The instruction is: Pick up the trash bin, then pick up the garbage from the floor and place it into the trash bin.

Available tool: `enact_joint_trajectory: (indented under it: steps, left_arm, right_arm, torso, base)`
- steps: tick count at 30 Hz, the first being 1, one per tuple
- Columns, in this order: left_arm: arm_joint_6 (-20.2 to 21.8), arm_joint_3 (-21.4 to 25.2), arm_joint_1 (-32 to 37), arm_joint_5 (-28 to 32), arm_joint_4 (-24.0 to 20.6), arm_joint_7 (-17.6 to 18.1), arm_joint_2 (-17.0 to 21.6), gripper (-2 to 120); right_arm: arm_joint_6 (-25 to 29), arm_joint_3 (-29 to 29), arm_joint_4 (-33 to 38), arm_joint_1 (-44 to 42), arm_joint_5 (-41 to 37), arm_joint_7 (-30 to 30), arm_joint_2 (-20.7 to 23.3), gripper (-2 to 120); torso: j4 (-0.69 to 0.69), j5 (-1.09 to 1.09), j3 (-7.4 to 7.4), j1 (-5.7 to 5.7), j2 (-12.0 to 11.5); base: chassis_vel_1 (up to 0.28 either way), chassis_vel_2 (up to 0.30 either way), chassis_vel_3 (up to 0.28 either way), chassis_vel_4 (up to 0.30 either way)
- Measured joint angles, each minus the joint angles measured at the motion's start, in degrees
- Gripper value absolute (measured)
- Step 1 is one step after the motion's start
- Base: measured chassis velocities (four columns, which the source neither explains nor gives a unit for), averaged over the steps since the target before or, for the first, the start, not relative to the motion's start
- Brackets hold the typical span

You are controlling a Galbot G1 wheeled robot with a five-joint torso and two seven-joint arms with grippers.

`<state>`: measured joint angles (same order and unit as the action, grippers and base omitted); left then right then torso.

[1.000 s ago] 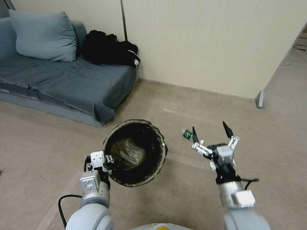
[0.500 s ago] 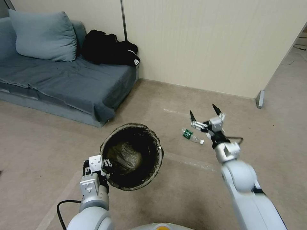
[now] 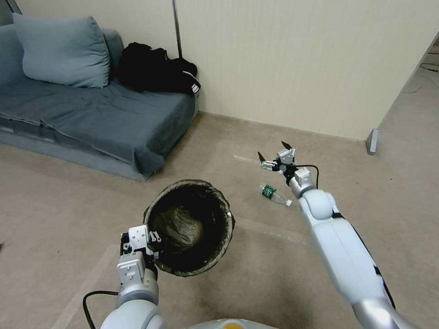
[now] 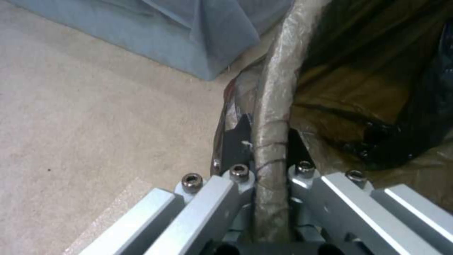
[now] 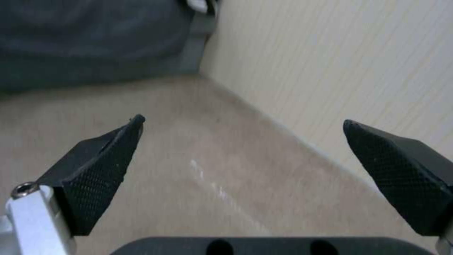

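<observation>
My left gripper is shut on the near rim of the trash bin, a round bucket with a dark bag liner, held above the floor. In the left wrist view the fingers pinch the liner-covered rim. A clear green-labelled bottle, the garbage in view, lies on the carpet to the right of the bin. My right gripper is open, stretched out a little beyond the bottle toward the wall. In the right wrist view its black fingertips stand wide apart over bare carpet.
A grey-blue sofa with a cushion and a black garment stands at the left. A beige wall runs across the back, its corner post foot at the right. Carpet lies open around the bottle.
My right arm has stretched forward and away, its open gripper passing from near the bottle to just beyond it. The bin in my left gripper has shifted slightly.
</observation>
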<state>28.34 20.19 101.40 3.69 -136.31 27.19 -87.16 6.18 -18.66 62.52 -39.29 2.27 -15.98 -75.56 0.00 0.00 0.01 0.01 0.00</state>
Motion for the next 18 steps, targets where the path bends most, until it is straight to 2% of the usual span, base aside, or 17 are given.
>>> enact_joint_trajectory:
  steps: [8, 18]
  left_arm:
    - [-0.2, -0.1, 0.8, -0.7, -0.4, 0.0, -0.3, 0]
    - [-0.4, -0.3, 1.3, -1.4, -0.5, 0.0, -0.5, 0]
  right_arm:
    - [-1.3, 1.4, -9.0, 4.0, 1.8, -2.0, -0.7, 100]
    - [-4.7, 1.4, -15.1, 5.7, 7.3, -2.5, -1.2, 100]
  torso:
    - [0.0, 0.0, -0.01, 0.0, 0.0]
    - [0.0, 0.0, -0.01, 0.0, 0.0]
  base:
    - [0.0, 0.0, 0.0, 0.0]
    - [0.0, 0.0, 0.0, 0.0]
